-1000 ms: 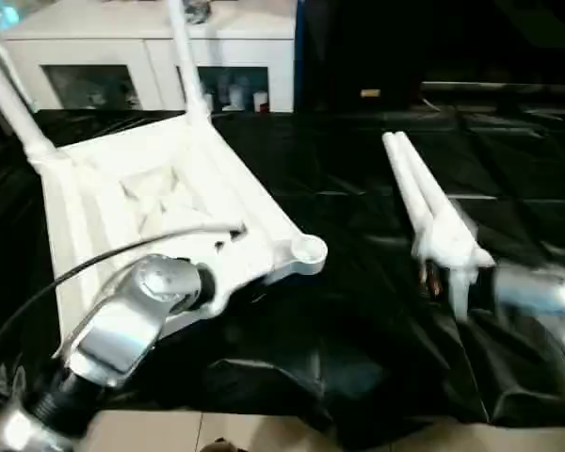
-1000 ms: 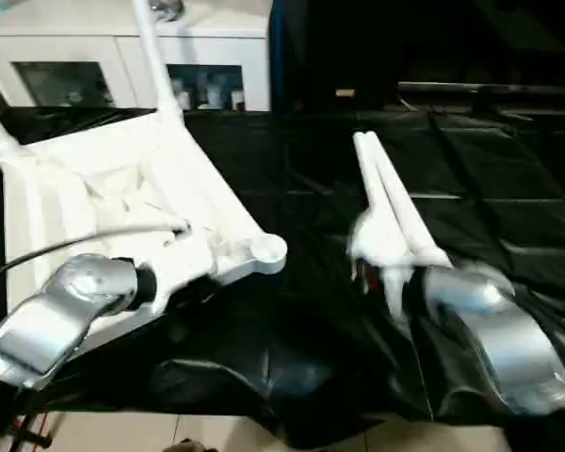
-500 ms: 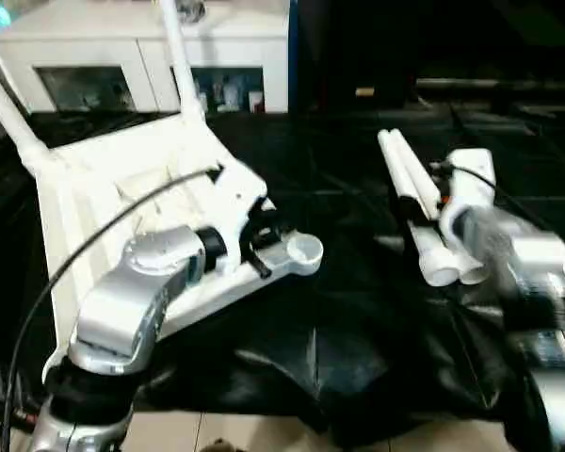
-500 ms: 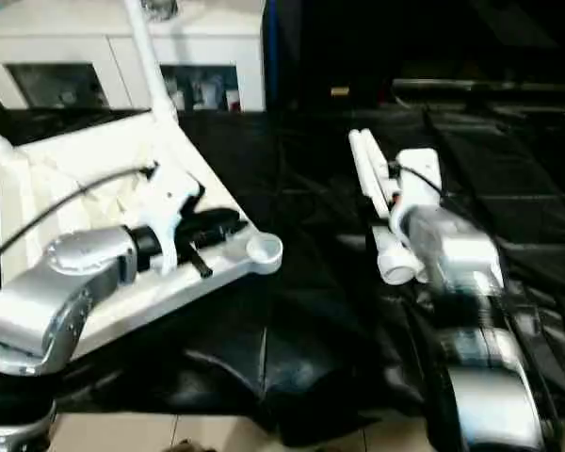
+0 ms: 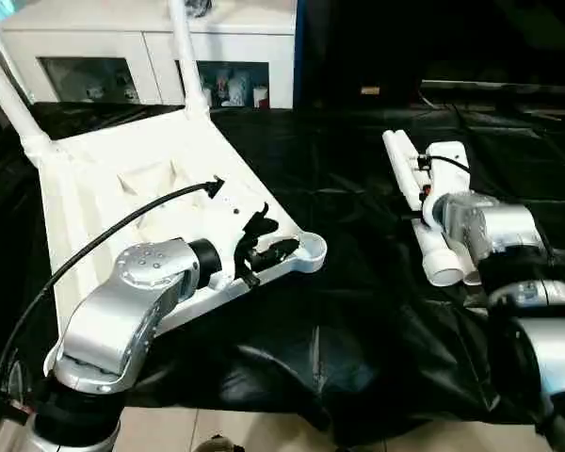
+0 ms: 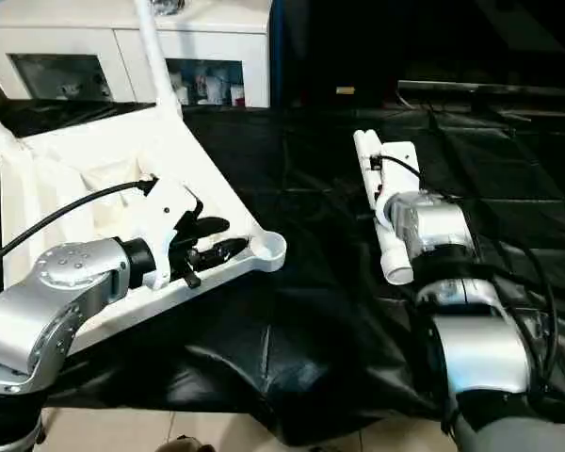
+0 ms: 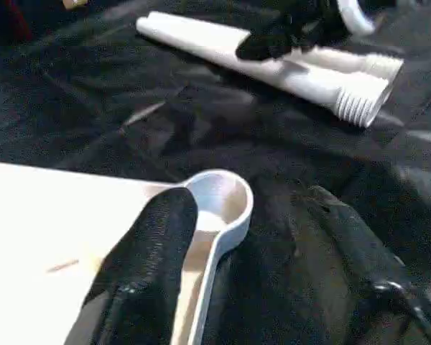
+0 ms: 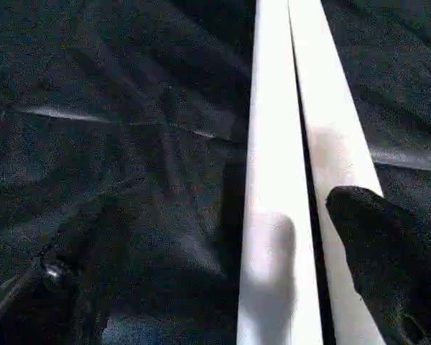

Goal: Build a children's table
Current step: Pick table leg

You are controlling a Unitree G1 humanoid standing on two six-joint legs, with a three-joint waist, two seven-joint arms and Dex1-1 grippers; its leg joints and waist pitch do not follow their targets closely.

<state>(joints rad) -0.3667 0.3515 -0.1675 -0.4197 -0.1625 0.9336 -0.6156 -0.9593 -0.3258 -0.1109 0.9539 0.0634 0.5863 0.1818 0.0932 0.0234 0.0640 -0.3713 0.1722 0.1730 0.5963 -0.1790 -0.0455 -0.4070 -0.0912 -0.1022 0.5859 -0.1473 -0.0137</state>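
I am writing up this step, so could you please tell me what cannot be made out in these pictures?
- Two fitted legs: upper ends cut off by the head views' top and left edges.
- Loose legs: middle hidden behind the right gripper in the head views; the right wrist view cuts off both ends.
- Tabletop: near edge hidden behind the left arm; one of the left gripper's fingers covers part of the empty socket.
- Cabinet contents: too small.
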